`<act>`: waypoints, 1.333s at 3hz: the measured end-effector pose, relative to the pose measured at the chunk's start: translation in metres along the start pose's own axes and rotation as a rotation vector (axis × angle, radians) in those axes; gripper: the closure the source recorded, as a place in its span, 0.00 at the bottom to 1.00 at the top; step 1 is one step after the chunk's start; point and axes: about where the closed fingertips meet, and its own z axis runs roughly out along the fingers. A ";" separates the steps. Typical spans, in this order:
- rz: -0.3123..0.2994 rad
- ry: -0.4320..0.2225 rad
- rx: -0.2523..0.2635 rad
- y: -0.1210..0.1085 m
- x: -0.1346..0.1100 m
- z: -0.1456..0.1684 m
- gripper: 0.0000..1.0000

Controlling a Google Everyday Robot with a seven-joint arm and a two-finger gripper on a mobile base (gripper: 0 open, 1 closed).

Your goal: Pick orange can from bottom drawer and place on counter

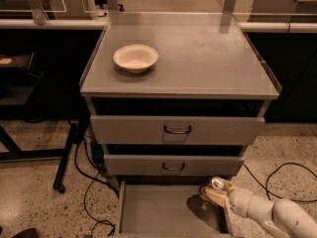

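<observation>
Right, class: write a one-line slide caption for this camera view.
Gripper holds orange can over right edge of open bottom drawer; bowl sits on counter.

Counter: bowl stood on its left half, well apart from the right rim. Beneath the counter sat the top drawer, then the middle drawer, then the bottom drawer, which was pulled out toward the camera. Gripper was over the bottom drawer's right rear corner, clasping the orange can clear of the tray, while the arm reached in from the lower right.
</observation>
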 end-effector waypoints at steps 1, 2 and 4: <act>-0.061 0.008 0.053 -0.004 -0.041 -0.031 1.00; -0.147 0.011 0.122 -0.010 -0.088 -0.068 1.00; -0.181 0.014 0.148 -0.013 -0.108 -0.083 1.00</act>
